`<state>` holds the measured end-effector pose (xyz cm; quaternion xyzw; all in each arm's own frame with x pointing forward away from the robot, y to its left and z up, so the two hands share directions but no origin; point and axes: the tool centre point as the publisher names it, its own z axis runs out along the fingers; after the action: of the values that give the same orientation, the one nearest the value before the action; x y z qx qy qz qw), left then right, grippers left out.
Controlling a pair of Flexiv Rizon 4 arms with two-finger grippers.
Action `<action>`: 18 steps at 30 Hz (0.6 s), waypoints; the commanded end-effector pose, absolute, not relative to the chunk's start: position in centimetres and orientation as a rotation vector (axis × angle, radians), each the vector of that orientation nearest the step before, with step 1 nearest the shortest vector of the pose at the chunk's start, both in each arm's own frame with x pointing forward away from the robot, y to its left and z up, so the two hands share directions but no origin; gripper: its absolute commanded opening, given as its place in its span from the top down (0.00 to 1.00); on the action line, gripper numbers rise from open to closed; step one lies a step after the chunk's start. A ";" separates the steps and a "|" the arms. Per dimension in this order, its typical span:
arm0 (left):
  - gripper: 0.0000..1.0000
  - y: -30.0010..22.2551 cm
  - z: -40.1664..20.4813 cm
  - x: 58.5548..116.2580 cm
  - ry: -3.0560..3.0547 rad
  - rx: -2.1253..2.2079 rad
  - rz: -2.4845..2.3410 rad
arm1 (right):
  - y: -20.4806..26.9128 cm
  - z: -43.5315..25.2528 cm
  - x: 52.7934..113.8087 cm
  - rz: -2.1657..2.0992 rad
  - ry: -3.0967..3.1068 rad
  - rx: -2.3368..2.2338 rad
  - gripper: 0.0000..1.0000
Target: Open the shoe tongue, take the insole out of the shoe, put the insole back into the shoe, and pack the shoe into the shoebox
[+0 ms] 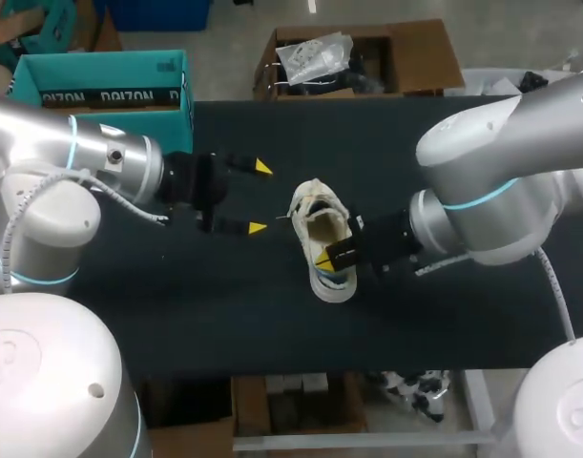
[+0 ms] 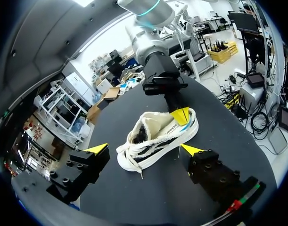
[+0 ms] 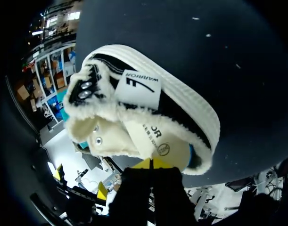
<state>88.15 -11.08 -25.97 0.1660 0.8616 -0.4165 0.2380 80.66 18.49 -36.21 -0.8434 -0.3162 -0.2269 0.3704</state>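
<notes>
A cream and black fleece-lined shoe (image 1: 322, 239) lies in the middle of the dark table (image 1: 444, 315), its laces and toe towards the back. My right gripper (image 1: 324, 260) is at the heel opening, shut on the heel end of the cream insole (image 3: 155, 141), which is tilted up out of the shoe (image 3: 134, 89). In the right wrist view its two yellow tips (image 3: 151, 164) meet at the insole's edge. My left gripper (image 1: 259, 197) hovers just left of the shoe, wide open and holding nothing; the shoe (image 2: 155, 136) lies ahead of its fingers (image 2: 97, 149). A teal shoebox (image 1: 100, 91) stands at the back left.
The table's dark surface is bare in front of the shoe and on its right side. My right arm (image 2: 158, 70) comes in over the table from the right side.
</notes>
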 end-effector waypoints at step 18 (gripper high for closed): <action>0.00 -10.2 -24.9 87.4 2.346 0.426 -1.093 | 17.1 -36.5 80.9 -0.558 -0.809 -2.256 1.00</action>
<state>87.69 -10.23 -25.02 0.1585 0.8645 -0.4037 0.2542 81.92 17.50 -37.62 -0.8659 -0.3143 -0.2006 0.3335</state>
